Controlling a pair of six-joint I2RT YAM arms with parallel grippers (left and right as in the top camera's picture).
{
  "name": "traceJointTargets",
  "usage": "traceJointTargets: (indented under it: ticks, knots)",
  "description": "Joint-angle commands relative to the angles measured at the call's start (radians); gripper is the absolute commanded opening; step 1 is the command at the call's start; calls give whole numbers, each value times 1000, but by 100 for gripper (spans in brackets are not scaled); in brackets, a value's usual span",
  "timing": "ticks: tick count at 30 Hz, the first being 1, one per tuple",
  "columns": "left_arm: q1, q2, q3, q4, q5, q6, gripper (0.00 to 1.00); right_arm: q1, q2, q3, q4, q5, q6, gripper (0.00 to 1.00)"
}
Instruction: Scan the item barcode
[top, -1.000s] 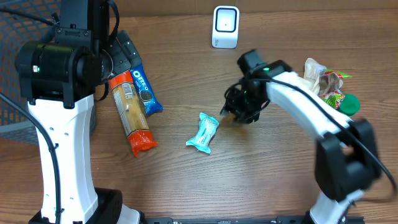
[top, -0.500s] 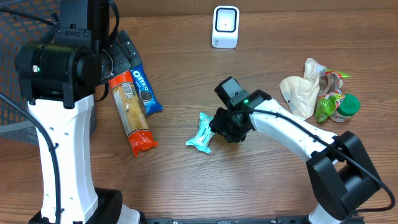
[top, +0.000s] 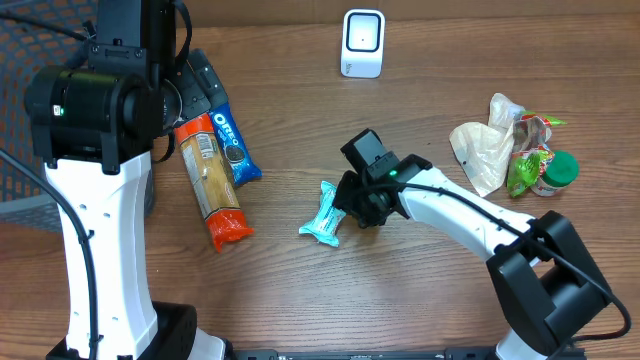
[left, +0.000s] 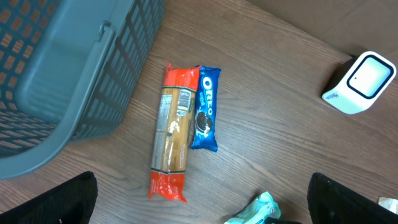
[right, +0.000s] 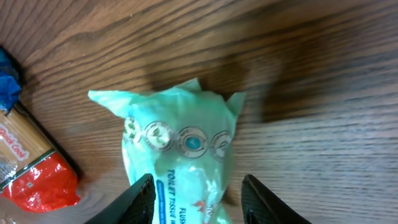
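On the wooden table (top: 300, 300), the biggest thing is the left arm, parked tall at nine o'clock, its left gripper (left: 199, 199) hanging idle with jaws spread wide over nothing. Under its camera, the grey basket (left: 56, 74) sits at ten o'clock. Next, the right arm reaches in from five o'clock toward table centre. The right gripper (right: 198, 198) has its jaws part-open, straddling the upper end of the mint-green tissue pack (top: 329, 212); whether the fingers touch the wrapper, I cannot tell. At three o'clock, a heap of bagged goods (top: 510, 145). At nine-to-ten o'clock, the orange pasta packet (top: 210, 180) touching the blue Oreo sleeve (top: 234, 145) alongside. At twelve o'clock, the white scanner (top: 363, 42), well apart from the tissue pack.

The risks, as I read them: the soft, slick wrapper could squirm out as the jaws close on just one end. Lifted that way, it may droop or twist, leaving the barcode turned away from the scanner.
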Motion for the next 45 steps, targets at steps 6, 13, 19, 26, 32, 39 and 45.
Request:
traceJointTargets:
  ticks: [6,13,19,26,32,39,45]
  knots:
    - [5,-7,-3,-2,-17,-16,100,33,25,-53,63,9,75,46]
    - [5,-7,-3,-2,-17,-17,100,34,25,-94,147,18,84,40]
    - [5,-7,-3,-2,-17,-17,100,34,25,-117,190,21,83,20]
    - [5,-7,-3,-2,-17,-17,100,34,24,-115,190,-11,43,4]
    - [5,-7,-3,-2,-17,-17,100,12,-2,-35,58,16,-153,4]
    - [4,-7,-3,-2,-17,-16,100,13,-18,159,-350,565,-319,4]
    - [4,-7,-3,-2,-17,-17,100,31,-12,177,-442,938,-323,4]
